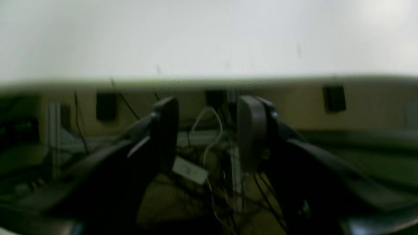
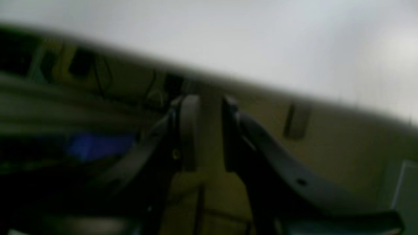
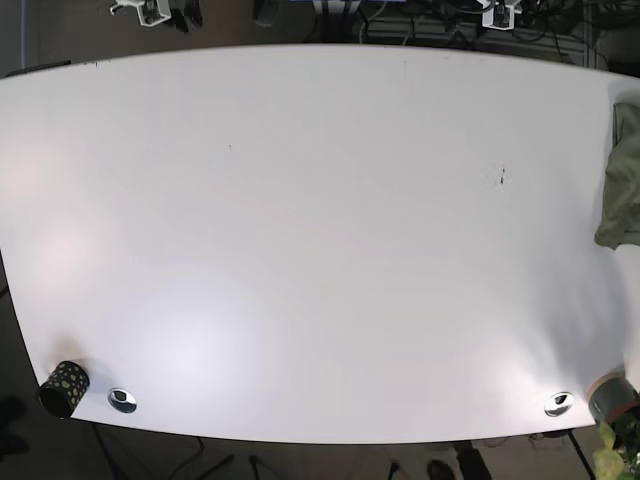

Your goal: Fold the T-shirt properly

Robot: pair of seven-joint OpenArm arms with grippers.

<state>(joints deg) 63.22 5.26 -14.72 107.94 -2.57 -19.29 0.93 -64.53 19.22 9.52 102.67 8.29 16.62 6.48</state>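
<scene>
Fold not started: the crumpled olive-green fabric T-shirt [image 3: 622, 190] sits bunched at the 3 o'clock edge of the wide white table [image 3: 300, 230] in the base view, partly cut off by the frame, nowhere near flat. Everything is left: drag it to centre, spread it, fold sleeves and body. Both grippers show in the base view only in part, cut off at the top edge; the wrist views show them closer. Left gripper [image 1: 207, 130] has its dark fingers partly open, nothing between them, aimed past the table edge at cables and clutter beyond. Right gripper [image 2: 209, 130] shows a narrower gap, also holding nothing; the frame is blurry, so probably partly parted. Neither wrist view shows the shirt. Base view alone shows a dark speckled cylinder [image 3: 64, 388] at 7 o'clock and two small metal discs [image 3: 122, 400] along the 6 o'clock edge.
</scene>
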